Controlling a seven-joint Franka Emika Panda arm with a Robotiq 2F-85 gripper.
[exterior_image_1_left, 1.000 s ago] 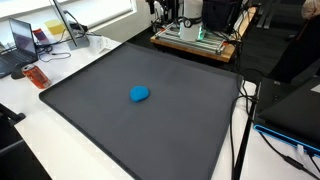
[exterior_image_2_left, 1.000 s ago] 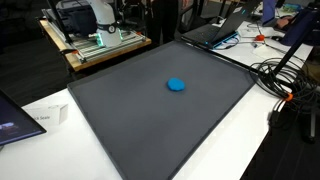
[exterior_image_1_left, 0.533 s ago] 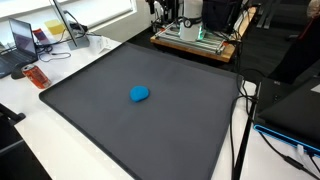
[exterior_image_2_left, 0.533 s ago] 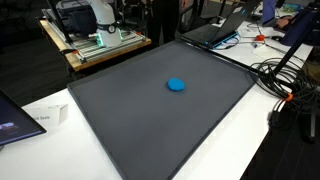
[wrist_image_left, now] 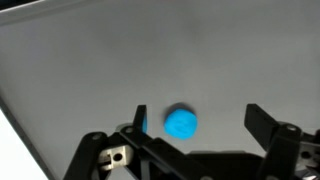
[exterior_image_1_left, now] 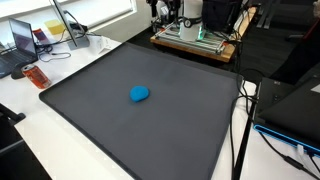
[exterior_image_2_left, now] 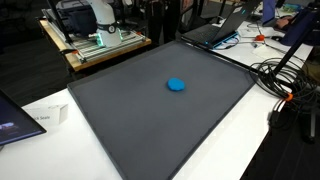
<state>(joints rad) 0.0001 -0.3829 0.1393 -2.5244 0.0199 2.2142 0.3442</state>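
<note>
only the gripper is seen to have moved since a second ago, the gripper [wrist_image_left: 198,122] is moving wide open over the blue lump [wrist_image_left: 181,122] sat midway on the dark mat [exterior_image_1_left: 90,110], off-centre between the jaws, so it could get knocked sideways by one finger

We find the small round lump [exterior_image_1_left: 140,94] alone near the middle of the mat [exterior_image_1_left: 90,125], which lies on the surface [exterior_image_1_left: 20,140]. In the wrist view it shows between the fingers [wrist_image_left: 256,118], closer to the one at the picture's left. In an exterior view a laptop [exterior_image_1_left: 22,40] sits beyond the mat's corner, and in an exterior view cables [exterior_image_2_left: 275,75] lie beside its edge.
</note>
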